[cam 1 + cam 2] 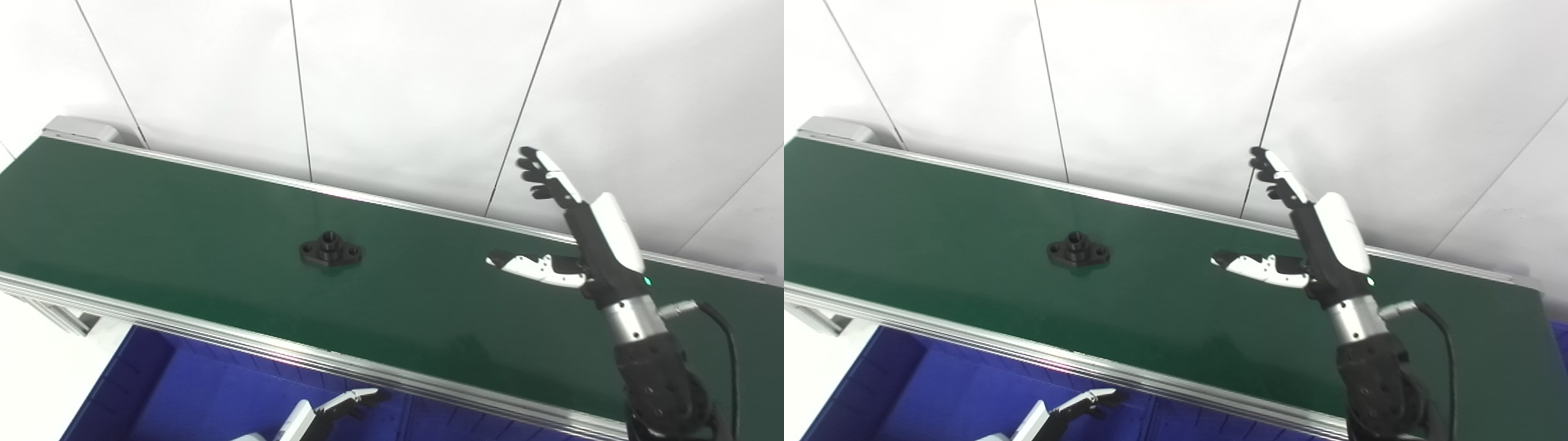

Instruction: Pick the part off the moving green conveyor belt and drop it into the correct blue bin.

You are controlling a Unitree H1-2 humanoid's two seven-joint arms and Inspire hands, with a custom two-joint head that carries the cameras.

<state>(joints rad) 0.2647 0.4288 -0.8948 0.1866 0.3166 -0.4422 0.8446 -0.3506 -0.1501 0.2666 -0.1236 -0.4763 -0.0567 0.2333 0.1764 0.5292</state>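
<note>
A black flanged part [330,249] with a raised centre boss lies on the green conveyor belt [153,214], near the belt's middle. My right hand [572,236] hovers over the belt well to the right of the part, open, fingers stretched up and thumb pointing left toward it. Nothing is in it. My left hand [334,409] shows only partly at the bottom edge, low over the blue bin [184,392], with its fingers extended and nothing in them.
The belt's aluminium front rail [306,358] runs between the belt and the bin below. A white panelled wall [398,92] stands right behind the belt. A black cable [726,343] loops off the right wrist.
</note>
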